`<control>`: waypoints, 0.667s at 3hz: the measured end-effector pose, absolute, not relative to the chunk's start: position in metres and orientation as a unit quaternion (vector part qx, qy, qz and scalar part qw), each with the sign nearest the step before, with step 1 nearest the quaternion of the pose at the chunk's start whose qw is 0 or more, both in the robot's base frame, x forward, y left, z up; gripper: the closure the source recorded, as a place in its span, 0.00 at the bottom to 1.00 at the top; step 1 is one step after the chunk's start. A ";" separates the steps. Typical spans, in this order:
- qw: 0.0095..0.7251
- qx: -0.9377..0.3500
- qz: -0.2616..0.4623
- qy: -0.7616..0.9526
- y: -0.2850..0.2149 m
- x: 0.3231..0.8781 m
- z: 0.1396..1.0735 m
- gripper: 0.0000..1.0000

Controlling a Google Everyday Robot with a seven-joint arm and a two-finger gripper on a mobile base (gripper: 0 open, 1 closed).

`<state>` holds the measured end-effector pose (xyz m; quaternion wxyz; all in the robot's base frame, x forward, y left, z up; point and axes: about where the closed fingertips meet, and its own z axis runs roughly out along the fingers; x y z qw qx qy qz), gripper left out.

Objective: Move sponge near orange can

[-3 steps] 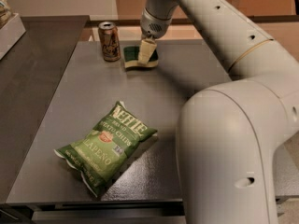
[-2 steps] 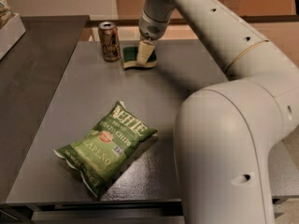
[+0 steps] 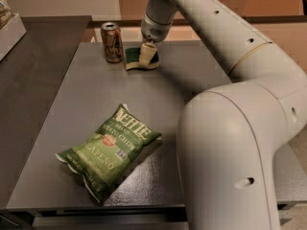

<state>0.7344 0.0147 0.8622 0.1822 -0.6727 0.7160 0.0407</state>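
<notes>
Gripper (image 3: 147, 55) at far edge, atop sponge (image 3: 134, 60); grip state unreadable. Orange can (image 3: 112, 42) just beside, toward far-left corner.

Light warm and dim. Speckled glare on the table (image 3: 163, 181) near its front edge. Chip bag (image 3: 108, 150) throws a soft shadow to its right. Gripper (image 3: 147, 51), over the sponge (image 3: 133, 61) at the far end, is lit pale from above.

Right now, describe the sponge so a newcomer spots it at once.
Go to the far edge of the grey table, where the pincer reaches down. The sponge lies under the pincer, beside the orange can. It is small, flat, dark green over pale yellow, unlike the upright can or the larger chip bag nearer the front.
</notes>
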 end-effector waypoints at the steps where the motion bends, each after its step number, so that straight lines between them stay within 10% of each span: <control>1: 0.182 -0.673 0.041 0.716 0.017 0.736 0.859 0.00; 2: 0.182 -0.673 0.041 0.716 0.017 0.736 0.859 0.00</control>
